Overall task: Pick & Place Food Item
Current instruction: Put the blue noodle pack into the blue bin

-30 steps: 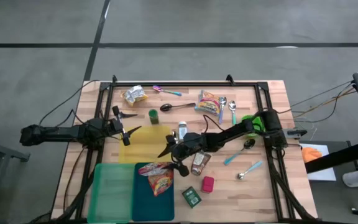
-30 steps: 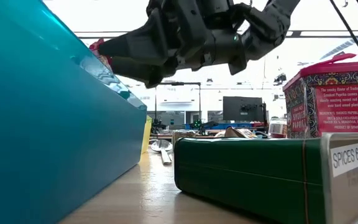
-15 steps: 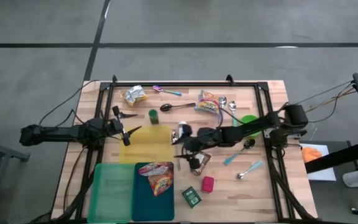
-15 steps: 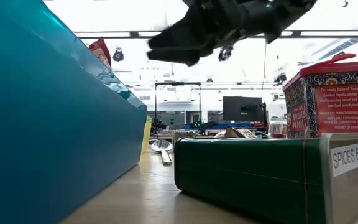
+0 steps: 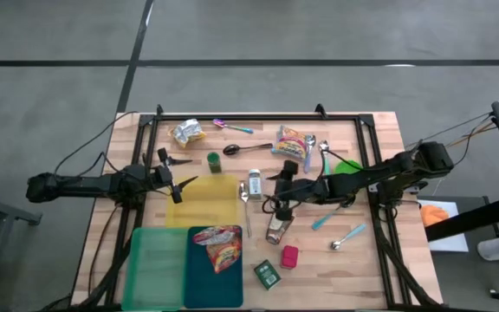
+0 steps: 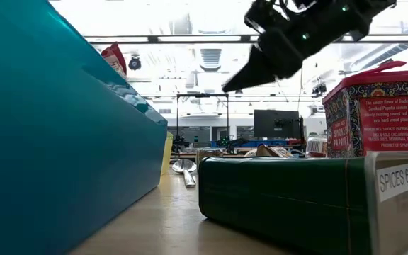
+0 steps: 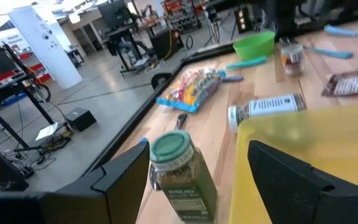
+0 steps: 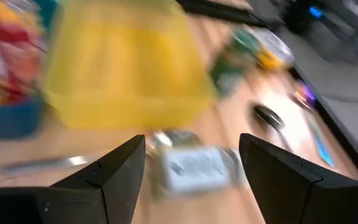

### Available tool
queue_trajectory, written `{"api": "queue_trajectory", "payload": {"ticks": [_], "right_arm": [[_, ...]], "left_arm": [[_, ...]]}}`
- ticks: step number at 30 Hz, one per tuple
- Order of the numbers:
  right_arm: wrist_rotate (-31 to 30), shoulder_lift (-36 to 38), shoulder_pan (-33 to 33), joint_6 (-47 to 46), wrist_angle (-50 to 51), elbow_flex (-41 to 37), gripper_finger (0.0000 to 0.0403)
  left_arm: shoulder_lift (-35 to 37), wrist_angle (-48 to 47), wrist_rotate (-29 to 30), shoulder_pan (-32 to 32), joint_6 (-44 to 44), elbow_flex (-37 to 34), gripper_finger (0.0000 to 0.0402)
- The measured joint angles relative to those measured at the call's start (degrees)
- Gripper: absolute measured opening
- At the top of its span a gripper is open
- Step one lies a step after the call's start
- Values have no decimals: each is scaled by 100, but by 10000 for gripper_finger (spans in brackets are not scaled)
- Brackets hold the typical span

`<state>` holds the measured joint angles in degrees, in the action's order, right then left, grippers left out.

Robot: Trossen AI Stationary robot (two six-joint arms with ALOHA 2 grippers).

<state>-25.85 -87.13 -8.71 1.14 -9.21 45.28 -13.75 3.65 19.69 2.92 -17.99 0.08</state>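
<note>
A red and orange food packet point(image 5: 217, 245) lies in the teal bin point(image 5: 199, 282) at the near edge; its top point(image 6: 115, 57) pokes above the bin's wall in the low view. My right gripper point(image 5: 275, 192) hangs open and empty above the table's middle, over a spice bottle point(image 8: 197, 168) that lies on its side beside the yellow bin point(image 5: 204, 201). At the table's left side my left gripper point(image 5: 178, 184) waits open, facing a green-lidded jar point(image 7: 179, 177). A colourful snack packet point(image 5: 291, 142) and a yellow snack bag point(image 5: 187, 132) lie near the far edge.
A green bin point(image 5: 157, 264) adjoins the teal one. A brown packet point(image 5: 277, 227), a red tin point(image 5: 289, 256) and a green tin point(image 5: 267, 274) lie near the front. Spoons point(image 5: 347, 236) and a green bowl point(image 5: 347, 165) sit on the right.
My right gripper has drawn back from beside the teal bin toward the table's right and far side, turning as it went. Its fingers stay open. The food packet has stayed in the teal bin.
</note>
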Motion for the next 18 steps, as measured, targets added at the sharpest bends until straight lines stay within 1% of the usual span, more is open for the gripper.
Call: {"api": "queue_trajectory", "payload": {"ticks": [2, 6, 11, 13, 14, 18], "right_arm": [[-374, 51, 4, -313, 390, 34, 258], [-934, 107, 9, -995, 1233, 115, 258], [-1604, 165, 25, -2475, 1921, 190, 257], [-1855, 179, 51, -2872, 2318, 242, 257], [-1931, 180, 76, -3047, 2500, 290, 257], [-1901, 199, 336, -3850, 3669, 501, 257]], "left_arm": [[10, -4, -11, 2, 1, 0, 275], [-26, -5, -7, 0, 1, 0, 275], [-105, -5, 1, 0, 0, 0, 275], [-105, -6, -3, 2, 1, 0, 275], [-107, -1, 0, 2, 1, 0, 275], [-142, -4, -1, -1, 1, 0, 275]]}}
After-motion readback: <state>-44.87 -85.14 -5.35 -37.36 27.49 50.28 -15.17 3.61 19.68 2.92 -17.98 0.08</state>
